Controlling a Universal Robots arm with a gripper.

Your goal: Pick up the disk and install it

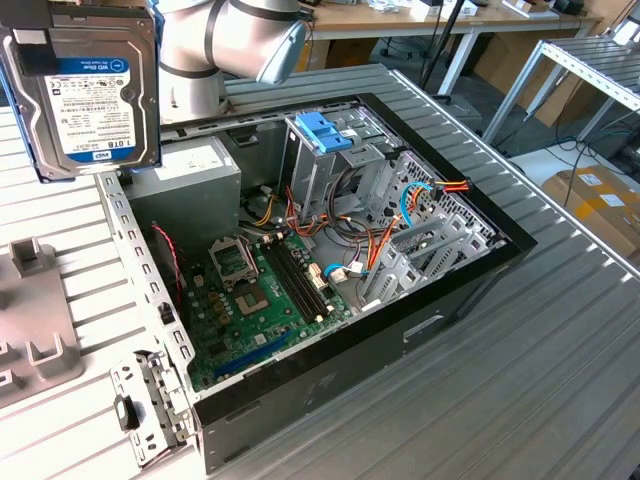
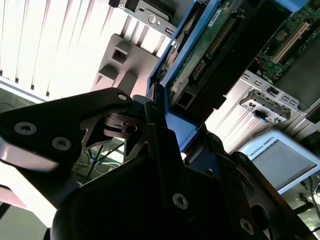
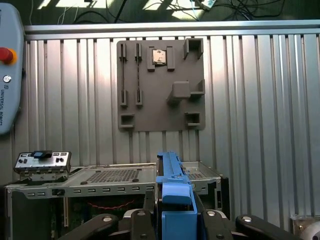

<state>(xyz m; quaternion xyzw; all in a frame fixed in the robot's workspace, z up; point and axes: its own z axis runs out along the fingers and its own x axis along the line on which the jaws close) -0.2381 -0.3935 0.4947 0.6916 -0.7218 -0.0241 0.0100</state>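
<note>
The disk point(image 1: 85, 90), a dark hard drive with a white and blue label and blue rails along its sides, hangs upright in the air at the exterior view's upper left, above the table beside the open computer case point(image 1: 400, 335). My gripper point(image 3: 175, 216) is shut on the disk's blue tab end point(image 3: 175, 197), with a black finger point(image 3: 148, 207) on each side. In the second wrist view the gripper point(image 2: 159, 117) clamps the blue rail, and the disk's point(image 2: 220, 50) circuit-board side faces the camera. The arm's grey joint point(image 1: 235, 40) sits behind the case.
Inside the case stand a metal drive cage with a blue handle point(image 1: 325, 132), a motherboard point(image 1: 262, 290) and loose cables point(image 1: 385, 235). A grey fixture plate point(image 3: 160, 85) lies on the ribbed table. A pendant point(image 3: 7, 75) and a cardboard box point(image 1: 600, 200) lie off to the sides.
</note>
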